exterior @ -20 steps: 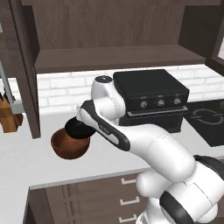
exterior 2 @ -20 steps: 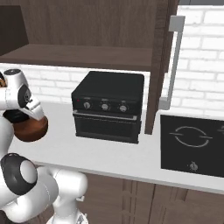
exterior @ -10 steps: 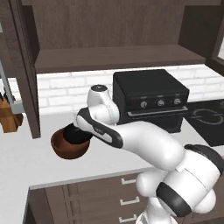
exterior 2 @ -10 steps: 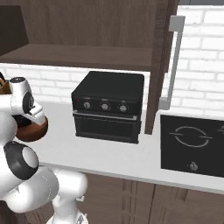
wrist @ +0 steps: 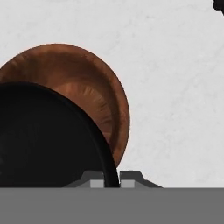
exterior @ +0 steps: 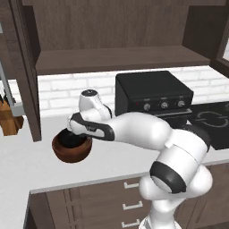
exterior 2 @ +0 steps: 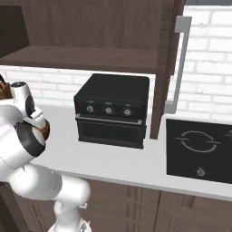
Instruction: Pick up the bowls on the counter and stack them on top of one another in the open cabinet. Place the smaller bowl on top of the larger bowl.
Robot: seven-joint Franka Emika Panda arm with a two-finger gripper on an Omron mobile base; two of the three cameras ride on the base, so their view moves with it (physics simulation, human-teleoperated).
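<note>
The larger bowl (exterior: 71, 153), reddish-brown, rests on the counter (exterior: 112, 157) left of centre; a sliver of it (exterior 2: 45, 131) peeks from behind my arm. The smaller bowl (exterior: 71, 139), glossy black, sits in its mouth, tilted a little. In the hand view the black bowl (wrist: 48, 140) covers the left part of the brown bowl (wrist: 94, 92). My gripper (wrist: 112, 178) is shut on the black bowl's rim, which runs between the two fingertips. From the left base my gripper (exterior: 75, 133) points down into the bowls. The open cabinet's shelf (exterior: 120, 60) lies above, bare.
A black toaster oven (exterior: 152, 95) stands on the counter to the right of the bowls, with a black cooktop (exterior: 210, 123) beyond it. The open cabinet door (exterior: 27, 67) hangs at the left, and a wooden knife block (exterior: 9, 118) stands behind it.
My arm has bent further, its elbow rising, and the hand has come down slightly with the black bowl. The brown bowl has stayed in place.
</note>
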